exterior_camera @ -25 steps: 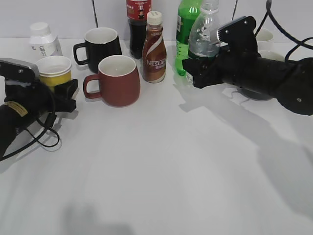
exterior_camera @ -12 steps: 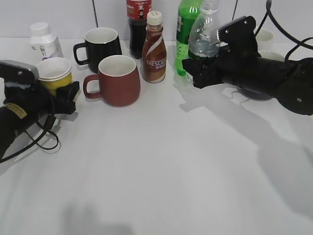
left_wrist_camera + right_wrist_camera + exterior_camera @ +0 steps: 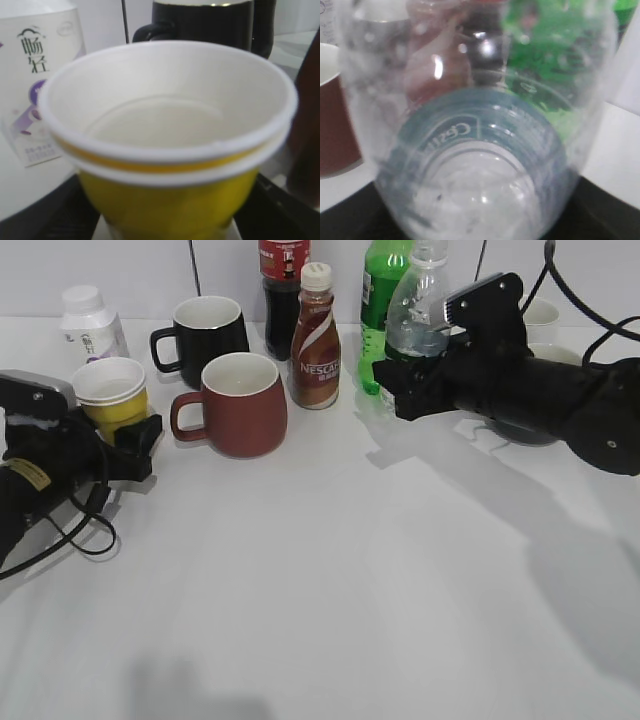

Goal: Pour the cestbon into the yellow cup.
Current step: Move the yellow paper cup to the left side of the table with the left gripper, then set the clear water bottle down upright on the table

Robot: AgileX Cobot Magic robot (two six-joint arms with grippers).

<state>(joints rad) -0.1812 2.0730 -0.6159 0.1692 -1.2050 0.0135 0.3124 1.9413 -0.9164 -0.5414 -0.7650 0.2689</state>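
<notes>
The yellow cup (image 3: 112, 408) stands upright at the far left, white inside and with water in it. It fills the left wrist view (image 3: 165, 200). My left gripper (image 3: 114, 428) is open around its lower body, with dark fingers (image 3: 45, 215) on both sides. The cestbon (image 3: 415, 310), a clear bottle with a teal label, stands upright at the back right, in front of the green soda bottle (image 3: 378, 285). My right gripper (image 3: 397, 382) is shut on its lower body. The bottle fills the right wrist view (image 3: 480, 150).
A dark red mug (image 3: 240, 405) and a black mug (image 3: 205, 330) stand just right of the yellow cup. A Nescafe bottle (image 3: 316, 340), a cola bottle (image 3: 282, 280) and a white bottle (image 3: 88, 320) line the back. A white cup (image 3: 541, 318) is behind my right arm.
My left gripper has shifted slightly left and toward the front and let go of the yellow cup. The right arm and the cestbon have not moved.
</notes>
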